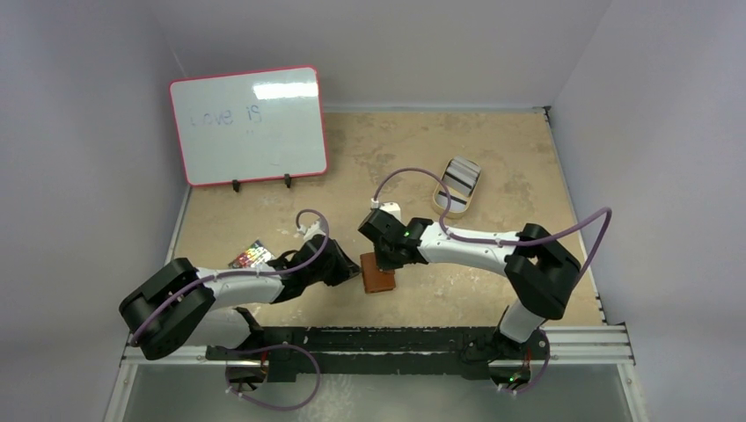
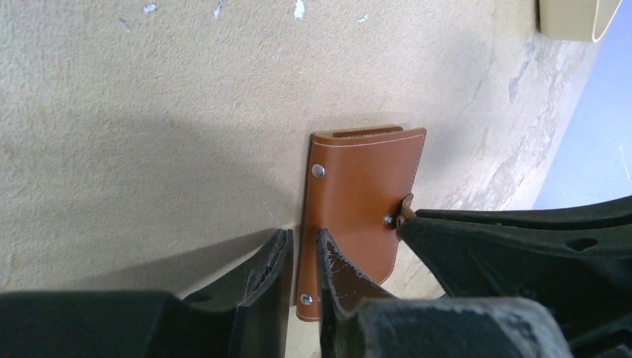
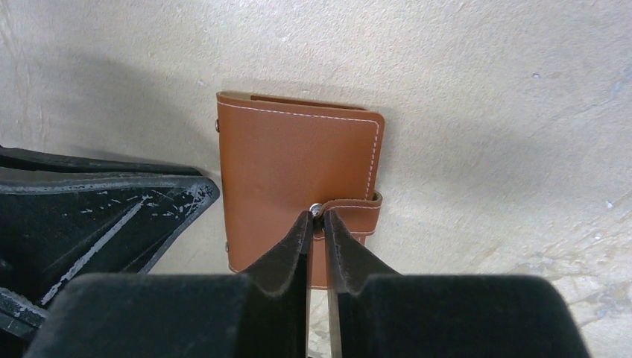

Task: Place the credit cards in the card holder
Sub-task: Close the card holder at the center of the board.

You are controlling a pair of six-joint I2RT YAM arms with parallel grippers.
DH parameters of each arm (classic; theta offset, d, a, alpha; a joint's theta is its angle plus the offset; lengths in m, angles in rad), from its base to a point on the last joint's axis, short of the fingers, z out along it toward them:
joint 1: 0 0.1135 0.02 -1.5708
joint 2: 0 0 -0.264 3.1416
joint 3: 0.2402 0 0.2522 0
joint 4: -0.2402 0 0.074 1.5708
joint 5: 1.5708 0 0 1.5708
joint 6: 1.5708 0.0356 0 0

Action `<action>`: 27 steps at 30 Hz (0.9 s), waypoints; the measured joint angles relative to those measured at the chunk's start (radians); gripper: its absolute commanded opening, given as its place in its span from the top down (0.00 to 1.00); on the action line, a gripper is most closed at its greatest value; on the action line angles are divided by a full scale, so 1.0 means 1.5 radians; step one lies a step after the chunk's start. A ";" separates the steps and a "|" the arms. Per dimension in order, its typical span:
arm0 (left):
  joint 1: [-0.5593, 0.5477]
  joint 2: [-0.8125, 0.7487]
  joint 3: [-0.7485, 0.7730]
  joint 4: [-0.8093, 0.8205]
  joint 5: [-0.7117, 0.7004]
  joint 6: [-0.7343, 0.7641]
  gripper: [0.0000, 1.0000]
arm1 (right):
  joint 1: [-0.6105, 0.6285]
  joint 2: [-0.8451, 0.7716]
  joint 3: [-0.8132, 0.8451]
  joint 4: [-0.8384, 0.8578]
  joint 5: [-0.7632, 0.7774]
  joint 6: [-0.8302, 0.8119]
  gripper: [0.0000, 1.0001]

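Two robot arms meet over a brown leather card holder [image 1: 379, 274] lying closed and flat on the tan table [image 1: 369, 158], near its front edge and between the two wrists. The left gripper [image 2: 304, 237] is right by the holder's riveted spine edge, its fingers slightly open and not gripping it. The right gripper [image 3: 317, 218] comes in from the opposite side, its fingers drawn almost together on the snap strap [image 3: 356, 209] right at the metal button; the strap is wrapped around the holder's open edge. The credit cards [image 1: 462, 178], pale with dark stripes, lie well apart from the holder in an oval tan tin [image 1: 440, 205] further back on the right. A red-framed whiteboard [image 1: 249, 126] with faint writing stands at the back left, and a small multicoloured item [image 1: 251, 257] lies just beside the left arm
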 measured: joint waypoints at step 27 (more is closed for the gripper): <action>0.000 0.009 0.005 -0.006 -0.001 0.002 0.83 | 0.001 0.005 -0.020 0.052 -0.038 -0.010 0.74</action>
